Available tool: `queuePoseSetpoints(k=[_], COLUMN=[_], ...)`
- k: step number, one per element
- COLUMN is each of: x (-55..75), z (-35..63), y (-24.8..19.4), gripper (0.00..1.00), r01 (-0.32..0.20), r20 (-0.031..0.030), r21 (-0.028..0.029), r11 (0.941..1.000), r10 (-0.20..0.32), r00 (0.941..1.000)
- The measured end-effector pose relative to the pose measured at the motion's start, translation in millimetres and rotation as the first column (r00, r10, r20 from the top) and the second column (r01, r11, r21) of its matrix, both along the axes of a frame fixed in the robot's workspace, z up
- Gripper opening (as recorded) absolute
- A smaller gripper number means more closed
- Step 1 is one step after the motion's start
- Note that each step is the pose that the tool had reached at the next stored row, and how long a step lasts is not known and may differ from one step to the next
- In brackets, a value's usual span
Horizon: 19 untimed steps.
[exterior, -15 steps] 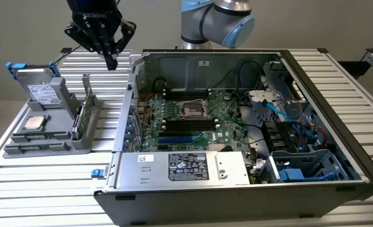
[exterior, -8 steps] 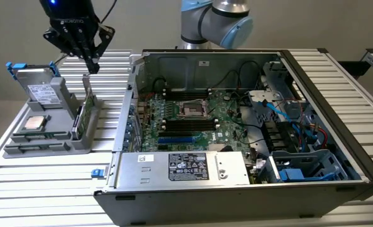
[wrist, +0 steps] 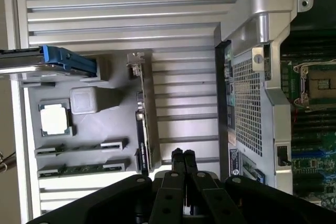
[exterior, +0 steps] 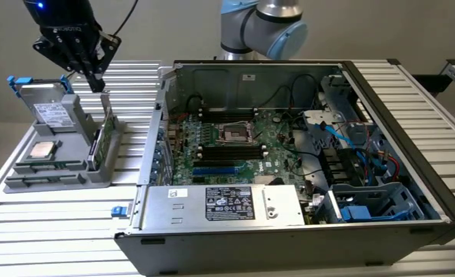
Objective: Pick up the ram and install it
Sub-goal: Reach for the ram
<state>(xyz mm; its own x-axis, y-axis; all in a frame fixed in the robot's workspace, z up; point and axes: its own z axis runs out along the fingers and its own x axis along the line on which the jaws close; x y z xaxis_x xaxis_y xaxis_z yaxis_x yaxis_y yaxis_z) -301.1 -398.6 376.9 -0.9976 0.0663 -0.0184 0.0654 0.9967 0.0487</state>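
Two ram sticks [wrist: 84,168] stand on edge in the slots of a grey parts tray [wrist: 105,124], long, narrow and green; in the exterior view the ram [exterior: 46,168] is at the tray's front. My black gripper [exterior: 96,85] hangs above the tray's far side, shut with nothing between its fingers. In the wrist view the gripper [wrist: 182,154] sits just past the upright green card with a metal bracket [wrist: 142,114], apart from the ram. The motherboard's black memory slots [exterior: 231,153] lie inside the open computer case [exterior: 397,133].
The tray also holds a silver processor chip [exterior: 42,149] and a hard drive with blue clips [exterior: 46,107]. A power supply [exterior: 227,205] and cables [exterior: 350,144] crowd the case. The slatted metal table [exterior: 50,231] runs around both.
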Motion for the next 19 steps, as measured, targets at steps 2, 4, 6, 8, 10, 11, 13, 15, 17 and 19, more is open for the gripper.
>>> queuePoseSetpoints(k=[2,4,6,8,10,11,13,15,17,19], x=[-9.1,-18.2,-27.1,-36.4,-45.3,-49.9,-59.1,-68.3,-77.4,-86.4], z=[-1.1,-2.4,-3.5,-4.6,-5.8,-6.4,-7.6,-8.7,-9.8,-10.7], y=[0.0,0.0,0.0,0.0,0.0,0.0,0.0,0.0,0.0,0.0], gripper=[0.10,0.10,0.10,0.10,0.10,0.10,0.10,0.10,0.10,0.10], r01=[0.000,0.000,0.000,0.000,0.000,0.000,0.000,0.000,0.000,0.000], r20=[-0.0006,-0.0011,-0.0021,-0.0041,-0.0060,-0.0073,-0.0094,-0.0113,-0.0136,-0.0151], r21=[0.0000,0.0000,0.0000,0.0000,0.0000,0.0000,0.0000,0.0000,0.0000,0.0000], r11=[1.0000,1.0000,1.0000,1.0000,1.0000,1.0000,1.0000,1.0000,1.0000,1.0000], r10=[0.000,0.000,0.000,0.000,0.000,0.000,0.000,0.000,0.000,0.000], r00=[1.0000,1.0000,1.0000,1.0000,1.0000,1.0000,1.0000,0.9999,0.9999,0.9999])
